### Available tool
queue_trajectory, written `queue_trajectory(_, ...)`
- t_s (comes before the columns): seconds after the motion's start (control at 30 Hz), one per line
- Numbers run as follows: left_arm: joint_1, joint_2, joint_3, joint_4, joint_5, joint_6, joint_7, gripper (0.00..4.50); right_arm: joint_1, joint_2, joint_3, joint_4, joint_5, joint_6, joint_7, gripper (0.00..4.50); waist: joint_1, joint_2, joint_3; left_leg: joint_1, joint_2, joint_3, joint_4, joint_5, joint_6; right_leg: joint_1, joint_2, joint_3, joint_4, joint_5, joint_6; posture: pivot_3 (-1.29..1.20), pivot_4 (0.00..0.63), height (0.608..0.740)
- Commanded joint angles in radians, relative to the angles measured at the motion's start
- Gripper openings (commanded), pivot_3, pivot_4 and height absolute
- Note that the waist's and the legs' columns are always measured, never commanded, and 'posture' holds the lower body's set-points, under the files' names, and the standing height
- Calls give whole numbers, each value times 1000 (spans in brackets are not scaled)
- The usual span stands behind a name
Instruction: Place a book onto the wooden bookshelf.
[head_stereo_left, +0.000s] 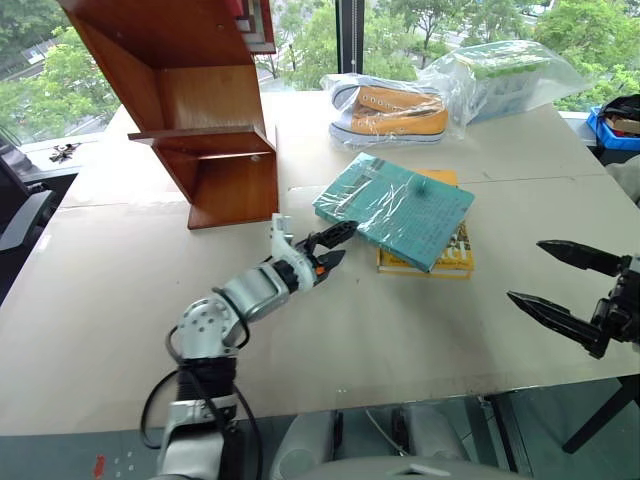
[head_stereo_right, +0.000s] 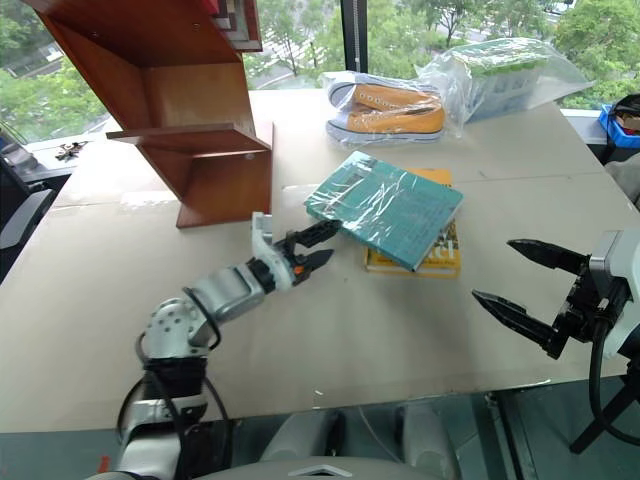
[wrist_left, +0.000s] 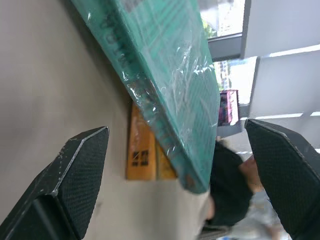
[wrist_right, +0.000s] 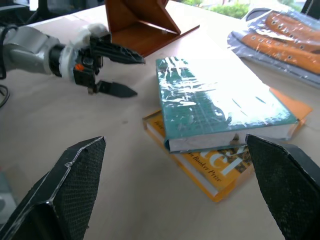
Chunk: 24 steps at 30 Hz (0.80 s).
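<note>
The teal-green book (head_stereo_left: 395, 208) in clear wrap lies askew on a yellow book (head_stereo_left: 445, 262) at mid-table. My left gripper (head_stereo_left: 342, 243) is open beside the book's near-left corner, one finger above the other; whether it touches the book I cannot tell. In the left wrist view the book's edge (wrist_left: 160, 65) runs ahead of the open gripper (wrist_left: 176, 126). My right gripper (head_stereo_left: 525, 270) hangs open and empty, off to the right of both books. From its wrist view I see the book (wrist_right: 220, 100) and the left gripper (wrist_right: 140, 77). The wooden bookshelf (head_stereo_left: 200, 120) stands at the far left.
Orange shoes in a plastic bag (head_stereo_left: 390, 110) and a clear bag with a green-and-white item (head_stereo_left: 500, 70) lie at the table's far side. A blue bin (head_stereo_left: 612, 128) sits past the table's right edge. Bare tabletop (head_stereo_left: 420, 340) stretches in front of the books.
</note>
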Motion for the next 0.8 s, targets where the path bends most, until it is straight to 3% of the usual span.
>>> queue_trajectory(0.03,-60,-81,-11,65,28,-43,26,4500,-2,-9,27,-35,1,-49,-27,4444,1,0,0,0,0,0,0,0,0,0,0,0,0,0,0,0,150,740)
queue_trajectory(0.4,-218,-301,7,328,405,-298,-205,4500,85,-3,35,-91,7,-99,-103,4444,12,-1,0,-1,-3,0,0,0,0,0,0,0,-1,-1,1,0,150,740)
queue_trajectory(0.5,-243,-349,46,394,462,-367,-264,3693,106,1,46,-101,6,-113,-122,4500,11,-1,0,-1,-3,0,0,0,0,0,0,-1,-1,-1,1,0,150,740)
queue_trajectory(0.77,-244,-348,103,362,458,-370,-319,179,112,12,109,-106,-3,-153,-167,4500,-2,-1,0,1,-1,0,-1,0,0,1,1,0,0,-1,1,0,150,740)
queue_trajectory(0.8,-242,-334,104,331,442,-343,-324,79,111,14,119,-100,-8,-161,-167,4500,-2,-2,0,1,-1,0,-1,0,0,1,1,0,0,-1,1,0,150,740)
